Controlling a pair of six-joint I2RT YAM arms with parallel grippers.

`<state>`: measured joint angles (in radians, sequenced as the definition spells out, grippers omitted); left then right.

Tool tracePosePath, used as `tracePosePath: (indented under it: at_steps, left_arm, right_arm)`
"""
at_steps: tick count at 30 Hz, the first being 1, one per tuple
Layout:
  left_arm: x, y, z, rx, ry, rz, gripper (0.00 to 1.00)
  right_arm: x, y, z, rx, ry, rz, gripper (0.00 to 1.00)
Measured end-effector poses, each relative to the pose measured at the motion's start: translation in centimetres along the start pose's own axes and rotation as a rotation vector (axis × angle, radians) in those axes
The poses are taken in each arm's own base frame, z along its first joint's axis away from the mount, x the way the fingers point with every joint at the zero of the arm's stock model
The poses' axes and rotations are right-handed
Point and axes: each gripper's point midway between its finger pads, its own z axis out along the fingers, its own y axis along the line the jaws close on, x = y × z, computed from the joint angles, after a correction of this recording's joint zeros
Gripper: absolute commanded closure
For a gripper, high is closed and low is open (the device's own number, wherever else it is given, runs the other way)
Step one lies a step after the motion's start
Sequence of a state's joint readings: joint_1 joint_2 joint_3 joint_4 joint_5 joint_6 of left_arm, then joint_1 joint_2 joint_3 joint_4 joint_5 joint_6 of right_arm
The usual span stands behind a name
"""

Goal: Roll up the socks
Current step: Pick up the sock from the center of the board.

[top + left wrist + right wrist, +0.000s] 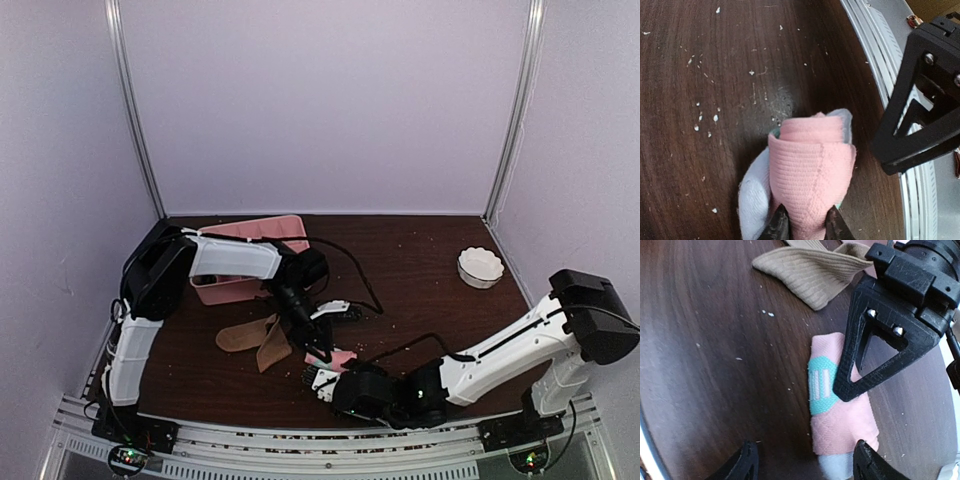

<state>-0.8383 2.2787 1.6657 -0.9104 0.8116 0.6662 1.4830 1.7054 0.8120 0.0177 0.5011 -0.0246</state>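
Observation:
The pink socks (810,170) are rolled into a bundle with a white toe and a mint patch, lying on the dark wood table near its front edge (343,357). My left gripper (806,227) is shut on the roll's near end, one fingertip on each side. In the right wrist view the roll (842,427) lies lengthwise with the left gripper's black finger (875,355) across it. My right gripper (805,467) is open, its fingers straddling the roll's white end without touching it. The tan socks (255,338) lie flat to the left and show at the top of the right wrist view (810,270).
A pink plastic tray (250,232) stands at the back left behind the left arm. A white scalloped bowl (480,267) sits at the back right. The metal rail of the table's front edge (890,75) runs close by the roll. Black cables (355,275) cross the middle.

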Motion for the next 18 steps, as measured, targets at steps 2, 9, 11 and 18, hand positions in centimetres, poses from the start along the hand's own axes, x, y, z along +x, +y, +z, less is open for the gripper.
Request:
tracePosePath:
  at_steps: [2,9,11,18]
  left_arm:
    - [0.0,0.0,0.0,0.007,0.006,-0.009,0.79]
    - [-0.1,0.0,0.2,0.050,0.019,-0.045,0.77]
    - [-0.1,0.0,0.2,0.058,0.022,-0.048,0.74]
    - [-0.1,0.0,0.2,0.063,0.027,-0.040,0.60]
  right_arm:
    - [0.8,-0.8,0.7,0.020,0.032,-0.063,0.35]
    - [1.9,-3.4,2.4,0.052,0.098,-0.176,0.40]
    - [1.6,-3.7,2.8,0.049,0.101,-0.198,0.42]
    - [2.0,-3.3,4.3,0.031,0.132,-0.239,0.59]
